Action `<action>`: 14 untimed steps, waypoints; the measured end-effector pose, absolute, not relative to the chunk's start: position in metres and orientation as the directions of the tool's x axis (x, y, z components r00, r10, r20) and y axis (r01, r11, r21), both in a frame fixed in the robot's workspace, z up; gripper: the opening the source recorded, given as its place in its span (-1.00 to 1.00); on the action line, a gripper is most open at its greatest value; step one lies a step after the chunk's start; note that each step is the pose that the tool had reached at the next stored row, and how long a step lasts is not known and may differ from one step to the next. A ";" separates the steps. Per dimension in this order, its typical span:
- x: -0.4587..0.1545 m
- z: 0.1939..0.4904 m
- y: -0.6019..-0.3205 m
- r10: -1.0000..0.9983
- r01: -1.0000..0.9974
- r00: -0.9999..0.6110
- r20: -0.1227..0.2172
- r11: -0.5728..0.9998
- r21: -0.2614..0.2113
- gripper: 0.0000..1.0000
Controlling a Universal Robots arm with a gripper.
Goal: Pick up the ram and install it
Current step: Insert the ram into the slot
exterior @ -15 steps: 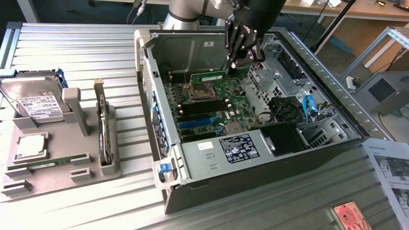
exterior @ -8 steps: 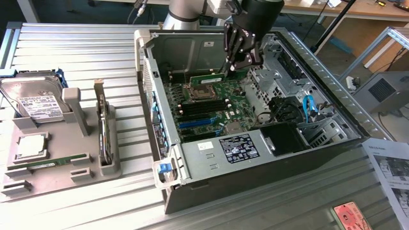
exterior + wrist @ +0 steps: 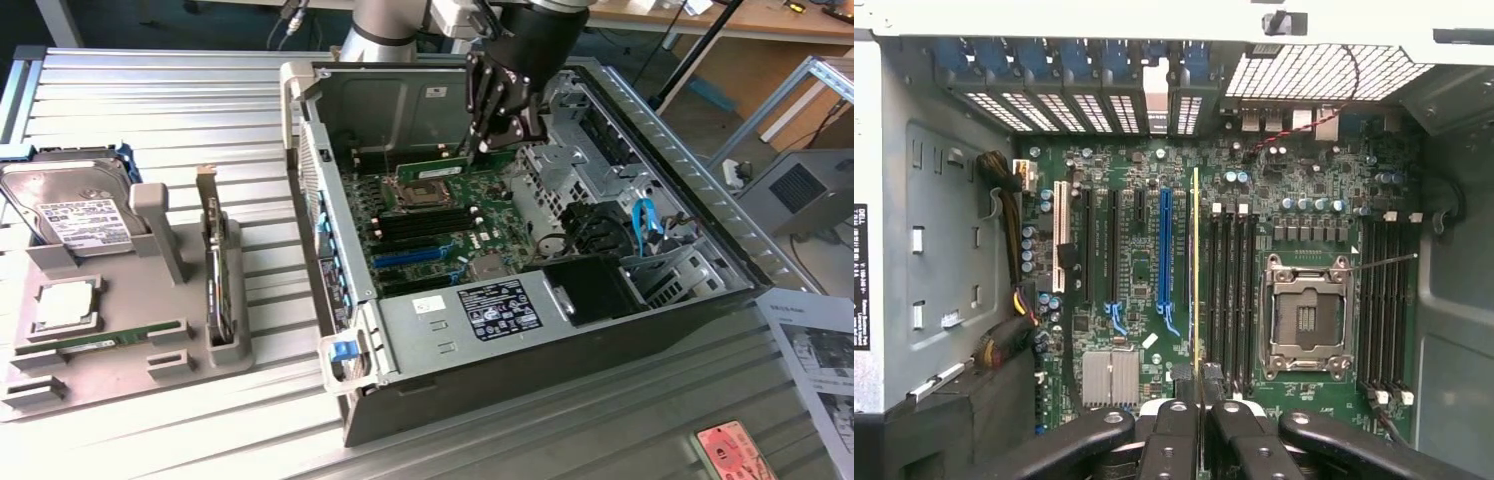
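My gripper (image 3: 502, 140) hangs inside the open computer case (image 3: 627, 120), shut on the ram (image 3: 447, 156), a thin green stick held on edge above the motherboard (image 3: 441, 215). In the wrist view the ram (image 3: 1196, 280) appears edge-on as a narrow line running out from between the black fingers (image 3: 1172, 430). It sits just beside the row of black memory slots (image 3: 1232, 300) next to the empty processor socket (image 3: 1309, 320), and is still above the board, not seated. A second bank of slots (image 3: 1384, 300) lies on the socket's other side.
On the exterior view's left a grey fixture tray (image 3: 120, 375) carries a hard drive (image 3: 74, 215), a square silver processor (image 3: 64, 305), another green stick (image 3: 100, 340) and an upright card (image 3: 214, 265). Blue cables (image 3: 647, 225) and a drive cage (image 3: 587, 150) crowd the case's right side.
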State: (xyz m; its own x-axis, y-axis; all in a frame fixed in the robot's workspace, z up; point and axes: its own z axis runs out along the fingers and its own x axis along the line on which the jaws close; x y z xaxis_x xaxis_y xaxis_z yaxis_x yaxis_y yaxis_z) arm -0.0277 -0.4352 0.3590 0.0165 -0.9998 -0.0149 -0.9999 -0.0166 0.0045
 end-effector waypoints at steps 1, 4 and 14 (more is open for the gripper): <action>-0.028 0.358 -0.435 -1.000 -1.000 0.017 -0.015 -0.017 0.004 -0.76; -0.028 0.357 -0.435 -1.000 -1.000 0.016 -0.015 -0.016 0.005 -0.76; -0.028 0.354 -0.433 -1.000 -1.000 0.015 -0.015 -0.015 0.005 -0.76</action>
